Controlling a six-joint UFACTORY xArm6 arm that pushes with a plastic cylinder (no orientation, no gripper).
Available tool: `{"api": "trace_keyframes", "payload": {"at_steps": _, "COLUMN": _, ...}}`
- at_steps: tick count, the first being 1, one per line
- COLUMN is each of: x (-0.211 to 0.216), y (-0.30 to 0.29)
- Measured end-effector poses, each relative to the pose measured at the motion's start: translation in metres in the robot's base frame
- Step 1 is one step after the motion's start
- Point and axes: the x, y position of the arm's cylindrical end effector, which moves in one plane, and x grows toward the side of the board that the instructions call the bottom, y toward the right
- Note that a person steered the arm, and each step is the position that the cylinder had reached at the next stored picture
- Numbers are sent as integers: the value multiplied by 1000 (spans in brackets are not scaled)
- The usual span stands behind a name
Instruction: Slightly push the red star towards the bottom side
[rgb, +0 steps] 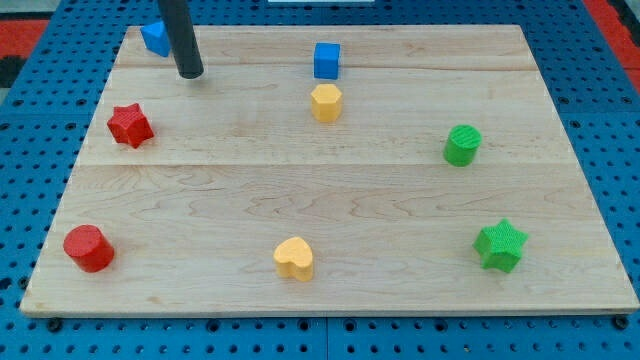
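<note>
The red star (130, 125) lies near the left edge of the wooden board (330, 200), in its upper part. My tip (190, 74) rests on the board above and to the right of the red star, apart from it. The dark rod rises from the tip out of the view's top. A blue block (155, 38), partly hidden by the rod, lies just left of it at the board's top left corner.
A blue cube (327, 60) and a yellow hexagonal block (326, 102) sit at top centre. A green cylinder (462, 145) is at right, a green star (500, 245) at bottom right, a yellow heart (294, 258) at bottom centre, a red cylinder (88, 248) at bottom left.
</note>
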Motion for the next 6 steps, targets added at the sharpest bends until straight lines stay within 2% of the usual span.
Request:
{"api": "trace_keyframes", "payload": {"at_steps": 1, "x": 0, "y": -15}}
{"api": "trace_keyframes", "payload": {"at_steps": 4, "x": 50, "y": -75}}
{"api": "trace_keyframes", "payload": {"at_steps": 5, "x": 59, "y": -84}}
{"api": "trace_keyframes", "payload": {"at_steps": 6, "x": 72, "y": -65}}
